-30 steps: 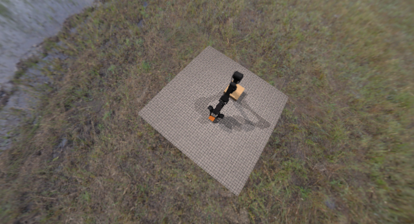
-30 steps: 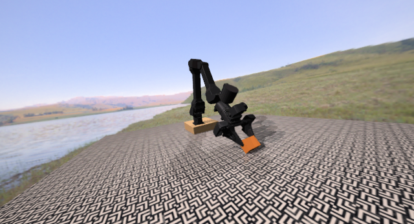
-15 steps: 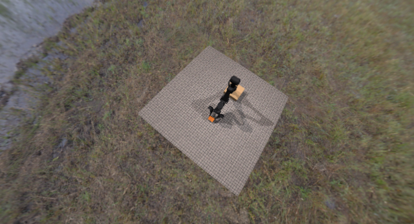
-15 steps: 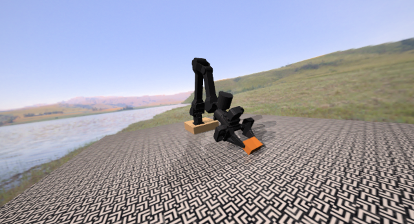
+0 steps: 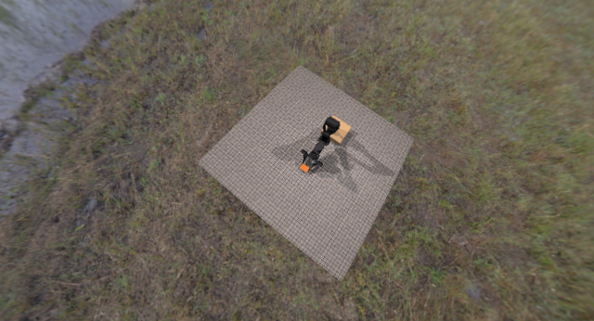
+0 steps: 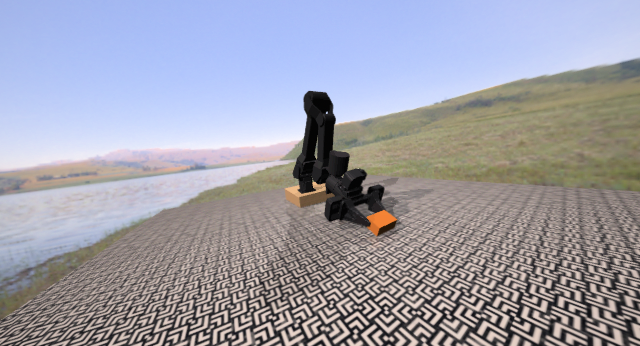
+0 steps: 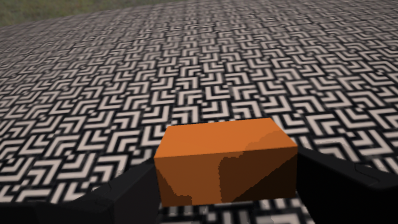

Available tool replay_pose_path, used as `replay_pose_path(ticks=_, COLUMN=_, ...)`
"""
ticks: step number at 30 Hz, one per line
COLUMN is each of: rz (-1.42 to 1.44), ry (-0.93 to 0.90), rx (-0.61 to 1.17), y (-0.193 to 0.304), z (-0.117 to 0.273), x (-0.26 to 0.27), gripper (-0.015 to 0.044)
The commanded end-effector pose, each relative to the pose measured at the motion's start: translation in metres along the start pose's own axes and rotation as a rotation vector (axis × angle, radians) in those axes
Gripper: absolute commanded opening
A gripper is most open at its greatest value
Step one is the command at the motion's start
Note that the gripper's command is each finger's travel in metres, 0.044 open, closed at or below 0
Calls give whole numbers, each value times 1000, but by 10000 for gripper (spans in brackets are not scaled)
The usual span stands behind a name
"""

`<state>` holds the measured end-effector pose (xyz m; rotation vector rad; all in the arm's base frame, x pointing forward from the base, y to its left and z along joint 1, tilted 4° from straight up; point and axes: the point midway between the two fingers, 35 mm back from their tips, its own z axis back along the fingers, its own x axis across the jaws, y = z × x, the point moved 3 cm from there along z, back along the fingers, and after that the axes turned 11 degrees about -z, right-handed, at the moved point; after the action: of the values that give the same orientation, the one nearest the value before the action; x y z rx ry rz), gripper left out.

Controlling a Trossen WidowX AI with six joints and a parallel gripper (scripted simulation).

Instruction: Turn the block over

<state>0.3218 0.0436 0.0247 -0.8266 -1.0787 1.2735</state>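
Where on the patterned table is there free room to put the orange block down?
Ahead of the block, held in the gripper, bare patterned table runs to its far edges. Behind is crowded: arm and tan base.

One orange block (image 6: 382, 221), one arm (image 6: 318, 136), seemingly one base (image 6: 306, 195).

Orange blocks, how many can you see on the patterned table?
1. The orange block is clamped in the hand, low at the patterned table in front of the arm's tan base. None seem hidden.
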Motion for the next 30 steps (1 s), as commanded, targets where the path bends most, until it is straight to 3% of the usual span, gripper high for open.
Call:
replay_pose_path(ticks=1, rz=4, ry=1, rx=-18, y=1, z=5, x=-1, gripper=0)
replay_pose_path(ticks=17, rz=4, ry=-1, rx=-29, y=-1, z=6, x=-1, gripper=0)
replay_pose_path(ticks=30, rz=4, ry=-1, rx=-29, y=-1, z=6, x=-1, gripper=341)
